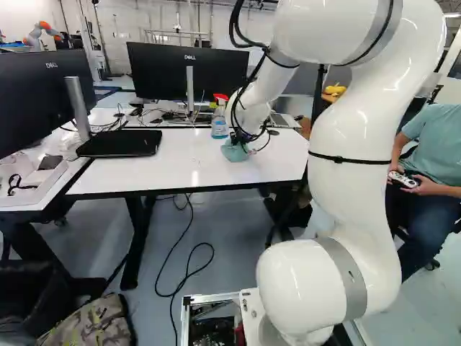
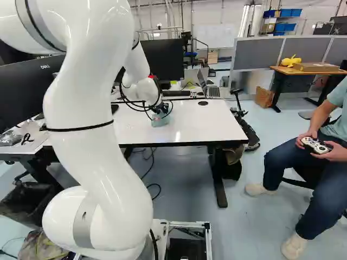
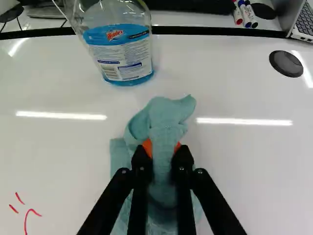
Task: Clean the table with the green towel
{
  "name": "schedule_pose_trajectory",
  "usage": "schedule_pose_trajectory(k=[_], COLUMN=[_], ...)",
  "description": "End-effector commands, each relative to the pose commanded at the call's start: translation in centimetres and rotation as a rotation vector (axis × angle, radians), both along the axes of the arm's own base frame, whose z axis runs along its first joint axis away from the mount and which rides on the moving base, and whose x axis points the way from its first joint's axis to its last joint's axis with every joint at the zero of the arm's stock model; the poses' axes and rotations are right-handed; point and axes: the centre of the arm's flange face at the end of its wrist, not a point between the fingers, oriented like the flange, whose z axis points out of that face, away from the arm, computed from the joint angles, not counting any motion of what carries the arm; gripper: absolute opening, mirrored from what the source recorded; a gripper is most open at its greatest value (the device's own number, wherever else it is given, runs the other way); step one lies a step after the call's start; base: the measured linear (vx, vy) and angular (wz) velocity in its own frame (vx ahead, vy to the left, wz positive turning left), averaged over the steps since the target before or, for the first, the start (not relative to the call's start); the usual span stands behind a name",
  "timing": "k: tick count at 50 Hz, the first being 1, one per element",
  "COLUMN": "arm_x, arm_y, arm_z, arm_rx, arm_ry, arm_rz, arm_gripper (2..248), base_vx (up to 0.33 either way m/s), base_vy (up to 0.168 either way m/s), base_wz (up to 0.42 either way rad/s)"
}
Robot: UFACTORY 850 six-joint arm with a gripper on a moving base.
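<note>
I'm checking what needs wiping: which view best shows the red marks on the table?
The wrist view: it is close enough to show the red marks as separate strokes beside the towel. Both base views show the tabletop, but no marks can be made out there.

A spray bottle (image 3: 123,54) of blue liquid stands upright; capped markers (image 3: 246,13) lie beside a laptop (image 3: 306,18), a round black disc (image 3: 286,63) near them. Two dark monitors (image 1: 189,72) stand at the left and middle of the left base view. A camouflage bag (image 1: 90,323) sits on the floor. In the right base view, a yellow toy (image 2: 291,60) and cardboard box (image 2: 316,67) rest on a wooden desk (image 2: 282,70).
</note>
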Motion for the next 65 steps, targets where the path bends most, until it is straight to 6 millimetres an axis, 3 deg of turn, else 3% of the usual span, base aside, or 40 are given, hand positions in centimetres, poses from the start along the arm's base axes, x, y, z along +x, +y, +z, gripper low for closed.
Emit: schedule_pose_trajectory(k=[15, 45, 65], arm_x=[-0.9, -1.8, -4.3], arm_y=[-2.2, -2.2, -2.0], arm_z=[0.0, 2.5, 4.1], arm_rx=[0.0, -0.001, -0.004], arm_ry=[0.005, -0.016, 0.089], arm_rz=[-0.041, -0.042, -0.039], arm_gripper=[57, 57, 57], base_vx=[0.0, 0.0, 0.0], base_vy=[0.0, 0.0, 0.0], base_wz=[0.0, 0.0, 0.0])
